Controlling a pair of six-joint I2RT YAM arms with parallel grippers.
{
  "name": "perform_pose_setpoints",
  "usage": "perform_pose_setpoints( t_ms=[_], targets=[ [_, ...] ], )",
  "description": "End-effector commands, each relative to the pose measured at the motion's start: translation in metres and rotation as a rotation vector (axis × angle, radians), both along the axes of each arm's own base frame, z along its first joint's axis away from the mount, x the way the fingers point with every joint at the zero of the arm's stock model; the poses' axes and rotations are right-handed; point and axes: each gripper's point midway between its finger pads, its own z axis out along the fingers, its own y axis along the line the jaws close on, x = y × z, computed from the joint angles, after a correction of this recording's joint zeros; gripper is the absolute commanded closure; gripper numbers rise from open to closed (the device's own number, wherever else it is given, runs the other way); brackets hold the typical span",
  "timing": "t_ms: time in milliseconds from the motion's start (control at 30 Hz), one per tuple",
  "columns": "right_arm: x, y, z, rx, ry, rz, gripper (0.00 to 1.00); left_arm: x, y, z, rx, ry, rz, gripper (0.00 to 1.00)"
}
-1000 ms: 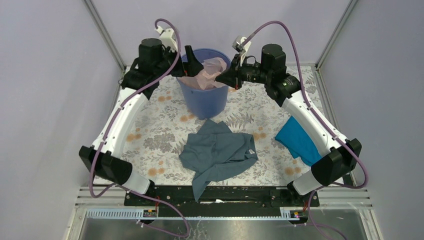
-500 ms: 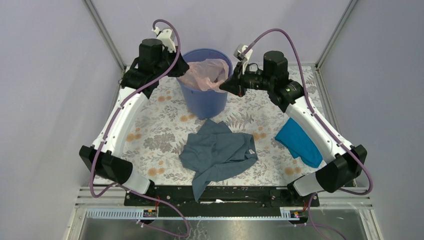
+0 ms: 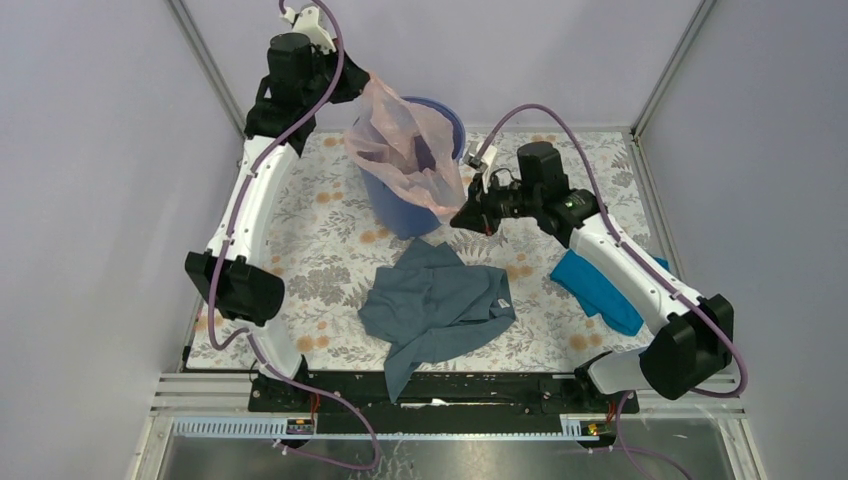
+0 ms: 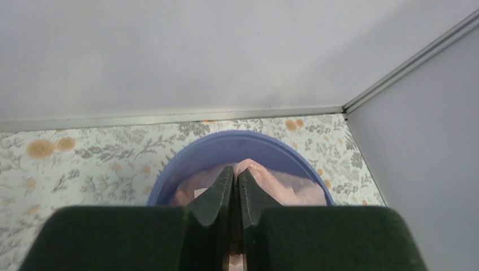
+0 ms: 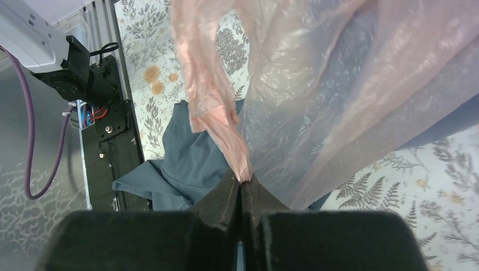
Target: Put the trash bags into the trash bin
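Observation:
The pale pink trash bag [image 3: 405, 150] hangs stretched open above and across the front of the blue trash bin [image 3: 398, 208]. My left gripper [image 3: 358, 85] is raised high at the back left of the bin, shut on the bag's upper edge. In the left wrist view its gripper [image 4: 237, 174] pinches pink film [image 4: 282, 183] above the bin's rim [image 4: 226, 137]. My right gripper [image 3: 461, 218] sits low at the bin's front right, shut on the bag's lower edge. The right wrist view shows that gripper [image 5: 243, 185] clamped on a twisted strip of the bag [image 5: 316, 84].
A grey-blue garment [image 3: 435, 305] lies crumpled on the floral table in front of the bin, also visible under the right gripper as grey-blue garment [image 5: 189, 164]. A turquoise cloth [image 3: 597, 285] lies under the right arm. Enclosure walls stand close behind the bin.
My left gripper has shut on the bag and risen, lifting its upper edge above the bin. My right gripper has pulled its edge forward and down, past the bin's front right.

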Motion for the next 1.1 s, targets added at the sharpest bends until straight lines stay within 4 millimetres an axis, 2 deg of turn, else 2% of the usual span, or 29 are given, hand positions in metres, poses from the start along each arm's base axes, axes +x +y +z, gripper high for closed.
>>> perform_pose_setpoints(
  t_ms=[0,67,167,233,333,367,467,500,633,733,833,900,967,1067],
  targets=[
    [0.005,0.008,-0.011,0.044,0.061,-0.044,0.94,0.024,-0.007,0.028,-0.071,-0.126,-0.035,0.91],
    [0.015,0.004,-0.019,0.049,0.068,-0.133,0.88,0.035,-0.007,0.022,-0.067,-0.137,-0.033,0.92],
    [0.032,-0.006,-0.024,0.039,0.074,-0.275,0.89,0.052,-0.002,0.006,-0.034,-0.137,-0.006,0.93],
    [0.045,-0.007,-0.017,0.07,0.082,-0.361,0.95,0.062,0.006,-0.01,-0.014,-0.108,0.024,0.94],
    [0.064,0.0,-0.005,0.176,0.129,-0.456,1.0,0.069,0.013,-0.036,-0.035,-0.044,0.041,0.96],
    [0.073,0.0,-0.001,0.204,0.131,-0.494,1.0,0.069,0.015,-0.045,-0.058,-0.014,0.045,0.96],
    [0.107,-0.007,-0.008,0.201,0.109,-0.63,1.0,0.065,0.03,-0.072,-0.139,0.105,0.107,0.99],
    [0.117,-0.011,-0.012,0.19,0.089,-0.657,1.0,0.059,0.038,-0.075,-0.163,0.123,0.13,0.99],
    [0.15,-0.015,-0.007,0.204,-0.014,-0.582,1.0,0.042,0.069,-0.096,-0.217,0.192,0.226,0.98],
    [0.168,-0.011,0.0,0.173,-0.09,-0.491,0.96,0.024,0.07,-0.102,-0.259,0.215,0.211,0.97],
    [0.188,-0.013,0.003,0.115,-0.112,-0.49,0.9,0.007,0.054,-0.104,-0.324,0.247,0.133,0.96],
    [0.195,-0.016,0.009,0.07,-0.09,-0.511,0.86,-0.004,0.043,-0.098,-0.363,0.25,0.066,0.95],
    [0.191,-0.023,0.01,0.017,-0.027,-0.544,0.78,-0.014,0.041,-0.084,-0.367,0.232,0.044,0.95],
    [0.175,-0.04,0.007,-0.037,0.036,-0.617,0.55,-0.028,0.039,-0.056,-0.384,0.176,0.019,0.93]
  ],
)
